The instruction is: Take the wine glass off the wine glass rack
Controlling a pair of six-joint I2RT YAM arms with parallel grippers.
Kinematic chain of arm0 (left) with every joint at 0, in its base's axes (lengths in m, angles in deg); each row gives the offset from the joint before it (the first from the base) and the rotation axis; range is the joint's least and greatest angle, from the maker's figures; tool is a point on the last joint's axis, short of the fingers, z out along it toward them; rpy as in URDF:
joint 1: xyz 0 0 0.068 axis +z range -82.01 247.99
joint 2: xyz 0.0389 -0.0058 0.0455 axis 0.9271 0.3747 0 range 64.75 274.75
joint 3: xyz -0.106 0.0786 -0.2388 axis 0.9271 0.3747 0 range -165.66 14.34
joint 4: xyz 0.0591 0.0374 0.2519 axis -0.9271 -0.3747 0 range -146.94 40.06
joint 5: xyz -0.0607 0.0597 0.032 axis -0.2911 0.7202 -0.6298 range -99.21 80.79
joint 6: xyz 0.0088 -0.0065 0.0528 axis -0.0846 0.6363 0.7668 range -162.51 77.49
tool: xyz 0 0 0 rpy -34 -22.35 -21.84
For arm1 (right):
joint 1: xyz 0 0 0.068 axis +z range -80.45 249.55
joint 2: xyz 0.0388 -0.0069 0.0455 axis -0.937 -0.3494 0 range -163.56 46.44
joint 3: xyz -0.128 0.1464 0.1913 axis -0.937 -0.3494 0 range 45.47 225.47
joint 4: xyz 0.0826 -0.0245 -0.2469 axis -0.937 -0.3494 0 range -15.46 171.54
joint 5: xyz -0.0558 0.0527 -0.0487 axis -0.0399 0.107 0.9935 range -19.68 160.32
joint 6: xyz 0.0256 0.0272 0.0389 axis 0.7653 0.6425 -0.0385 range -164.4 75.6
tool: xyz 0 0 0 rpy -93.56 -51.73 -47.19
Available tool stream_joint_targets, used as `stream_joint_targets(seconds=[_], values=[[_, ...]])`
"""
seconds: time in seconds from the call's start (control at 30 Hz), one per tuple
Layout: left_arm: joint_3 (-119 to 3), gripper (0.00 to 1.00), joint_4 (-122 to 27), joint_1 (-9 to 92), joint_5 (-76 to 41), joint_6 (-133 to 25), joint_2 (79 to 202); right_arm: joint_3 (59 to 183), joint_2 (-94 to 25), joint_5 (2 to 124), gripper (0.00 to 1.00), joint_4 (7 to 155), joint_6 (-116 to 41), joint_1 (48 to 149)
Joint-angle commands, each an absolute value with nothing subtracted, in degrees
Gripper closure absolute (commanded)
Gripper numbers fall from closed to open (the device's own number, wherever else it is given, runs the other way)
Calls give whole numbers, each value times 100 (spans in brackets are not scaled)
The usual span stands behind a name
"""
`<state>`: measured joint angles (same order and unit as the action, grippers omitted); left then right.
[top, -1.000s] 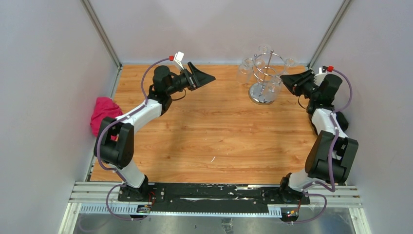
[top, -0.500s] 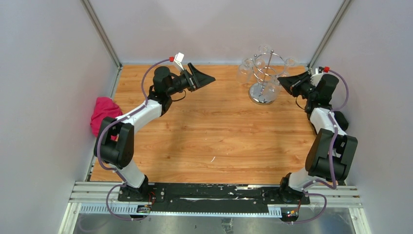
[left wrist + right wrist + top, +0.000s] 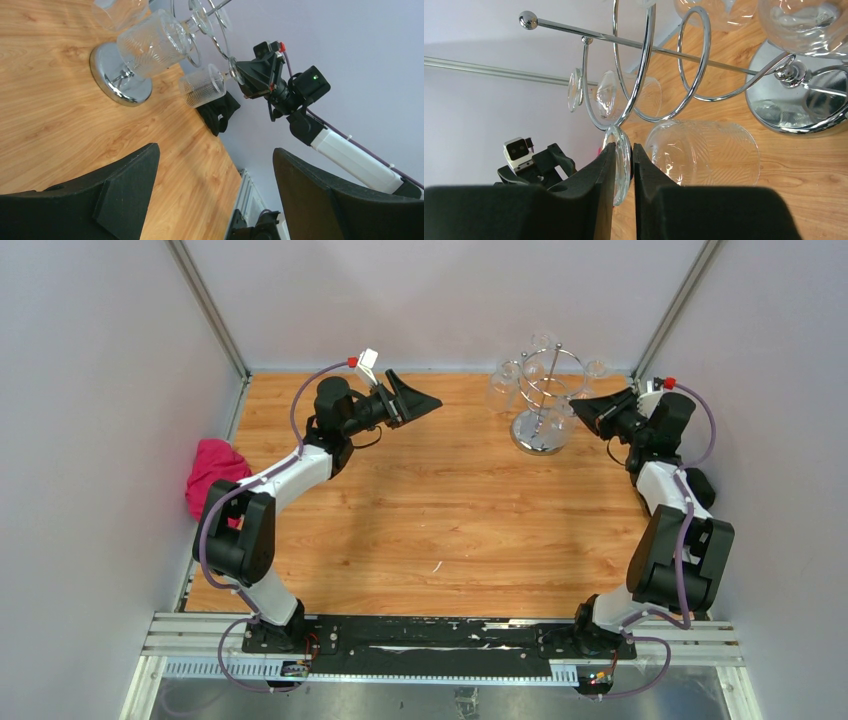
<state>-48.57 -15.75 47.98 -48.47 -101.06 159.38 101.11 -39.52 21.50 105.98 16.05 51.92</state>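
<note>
Now the right tool (image 3: 623,150) is closed on the foot of a glass (image 3: 704,152), the disc being pinched edge-on between both fingers (image 3: 599,180). That glass is hung from a curled hook of the rack (image 3: 649,47), at the far right of the surface (image 3: 440,510). Other glasses (image 3: 796,25) are carried on the remaining hooks. The left tool (image 3: 425,400) is held spread wide, well apart from the rack. A pink cloth (image 3: 212,472) is seen at the left edge.
</note>
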Motion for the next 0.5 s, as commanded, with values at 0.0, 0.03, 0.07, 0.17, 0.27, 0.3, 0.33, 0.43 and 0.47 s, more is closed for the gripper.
stream_joint_targets(seconds=[0.0, 0.03, 0.07, 0.17, 0.27, 0.3, 0.33, 0.43, 0.47], values=[[-4805, 11, -1461, 4804, -4836, -10052, 15898, 9883, -3698, 1935, 80, 10351, 1463, 5275], [-4800, 11, -1459, 4804, -4834, -10057, 15897, 9856, -3671, 1942, 79, 10342, 1448, 5274], [-4798, 11, -1461, 4803, -4832, -10060, 15883, 9827, -3641, 1943, 79, 10316, 1422, 5274], [-4797, 11, -1461, 4804, -4840, -10061, 15879, 9786, -3595, 1943, 73, 10266, 1373, 5271], [-4789, 11, -1461, 4804, -4833, -10062, 15857, 9787, -3566, 1935, 69, 10182, 1317, 5256], [-4785, 11, -1461, 4804, -4840, -10068, 15853, 9812, -3557, 1946, 68, 10112, 1277, 5234], [-4784, 11, -1459, 4800, -4840, -10069, 15853, 9826, -3557, 1959, 67, 10050, 1247, 5218], [-4773, 11, -1460, 4804, -4840, -10070, 15842, 9849, -3552, 1934, 69, 9985, 1238, 5189], [-4772, 11, -1454, 4804, -4840, -10070, 15842, 9855, -3536, 1931, 70, 9974, 1232, 5181]])
